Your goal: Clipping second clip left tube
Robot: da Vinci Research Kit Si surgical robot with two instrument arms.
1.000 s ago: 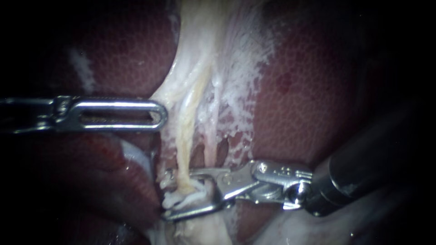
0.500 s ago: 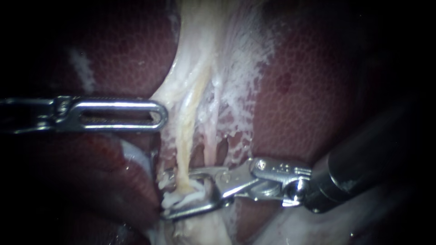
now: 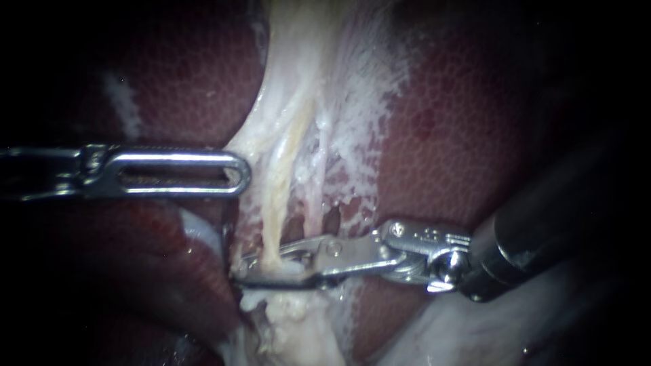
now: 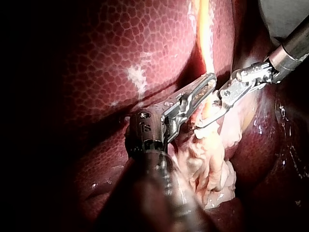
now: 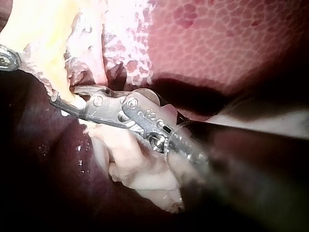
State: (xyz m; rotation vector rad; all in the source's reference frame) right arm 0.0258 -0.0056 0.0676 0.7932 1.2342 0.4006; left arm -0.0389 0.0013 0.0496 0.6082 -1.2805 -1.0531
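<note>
Two thin pale tubes run down from the white tissue between the liver lobes. The yellowish left tube [image 3: 274, 217] passes between the jaws of my right instrument [image 3: 271, 268], which are open around it low down, just above a lump of pale tissue [image 3: 291, 325]. The right tube [image 3: 316, 203] runs behind those jaws. My left instrument [image 3: 237, 173] has a slotted jaw; its jaws lie together on the edge of the white tissue sheet [image 3: 254, 135] and hold it leftward. In the wrist views the right instrument [image 4: 207, 118] [image 5: 65, 104] has its jaws open around the tube beside the left instrument [image 4: 207, 84].
Dark red liver [image 3: 475, 135] lies on both sides of the tubes. The right instrument's thick shaft [image 3: 542, 237] crosses the lower right. Fatty pale tissue [image 5: 140, 164] sits under the right instrument. The left instrument's tip [image 5: 7, 58] shows beside the yellow tissue.
My right instrument's jaws, still open around the left tube, have moved up and tilted. The tube is not squeezed there. The left instrument has not moved.
</note>
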